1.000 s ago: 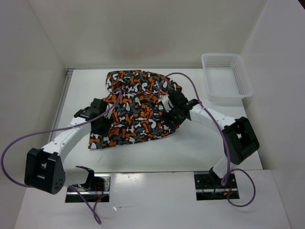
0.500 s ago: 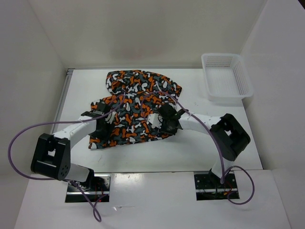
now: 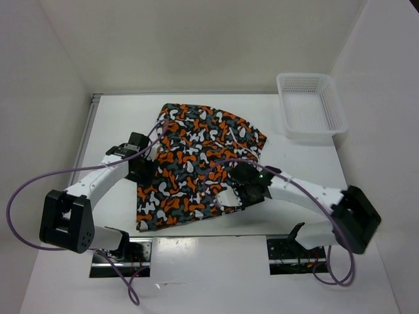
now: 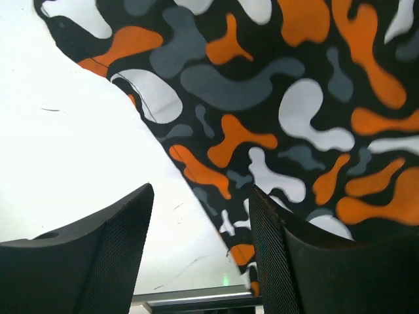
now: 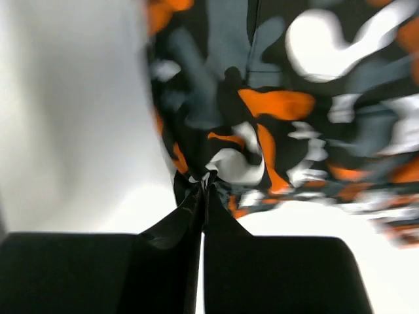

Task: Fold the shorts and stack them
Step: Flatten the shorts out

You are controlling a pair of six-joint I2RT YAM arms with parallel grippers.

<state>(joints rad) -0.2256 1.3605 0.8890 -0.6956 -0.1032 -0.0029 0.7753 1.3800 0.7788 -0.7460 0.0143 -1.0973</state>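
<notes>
The shorts [image 3: 193, 163], printed in orange, white, grey and black blotches, lie spread across the middle of the table. My right gripper [image 3: 230, 196] is shut on their near right edge, and the cloth [image 5: 216, 171] bunches up into the closed fingertips in the right wrist view. My left gripper [image 3: 145, 171] hangs open at the shorts' left edge. In the left wrist view its fingers [image 4: 275, 255] straddle the cloth's border [image 4: 216, 196], with bare table under the left finger.
A white mesh basket [image 3: 311, 104] stands at the back right. White walls close in the table on the left, back and right. The table's near edge runs just below the shorts, by the arm bases.
My right gripper closed on the shorts' edge and dragged it toward the near side; the whole garment slid nearer and to the right. The left gripper stayed open beside the left edge.
</notes>
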